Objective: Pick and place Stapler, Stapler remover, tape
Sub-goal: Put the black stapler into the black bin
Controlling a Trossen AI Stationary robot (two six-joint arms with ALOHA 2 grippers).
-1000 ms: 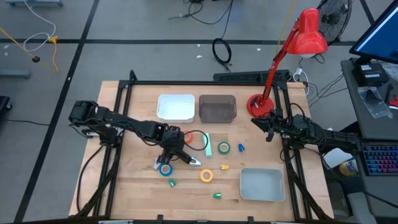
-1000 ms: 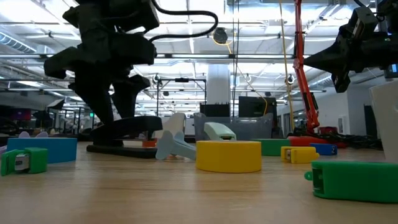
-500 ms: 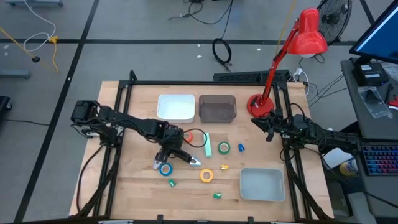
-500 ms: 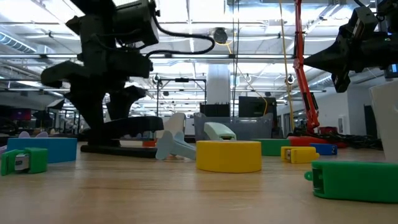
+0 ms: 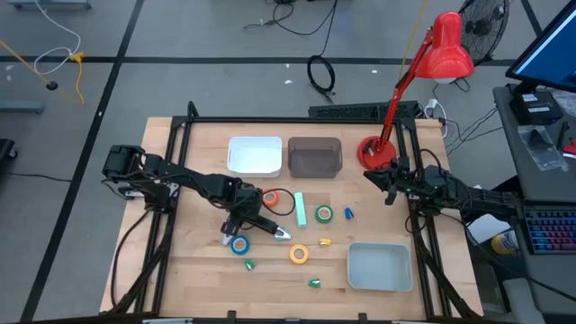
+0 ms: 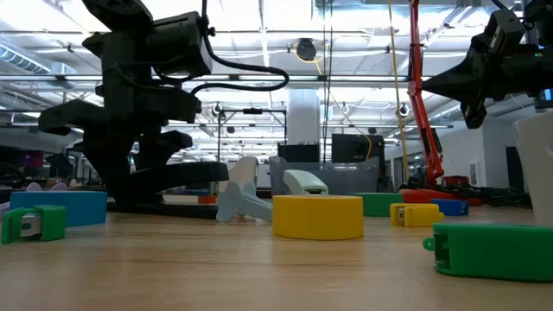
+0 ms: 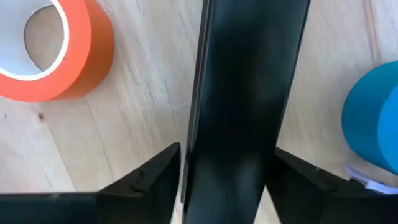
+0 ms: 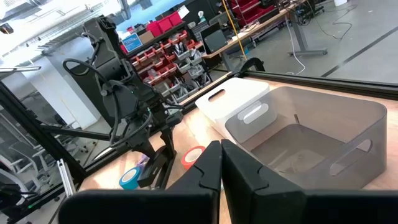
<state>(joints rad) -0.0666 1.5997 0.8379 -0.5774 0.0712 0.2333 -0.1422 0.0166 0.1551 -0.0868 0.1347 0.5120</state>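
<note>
Straddling the long black stapler [image 7: 249,93], the left hand [image 5: 245,216] closes on it beside orange tape [image 7: 53,53].

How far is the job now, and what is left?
Nothing looks placed yet: the white bin, grey bin and pale bin hold nothing. In hand: the left pincer is down at the black stapler, on the table. Left: the orange tape, green tape, blue tape and yellow tape lie loose. The right pincer waits by the table's right edge.
</note>
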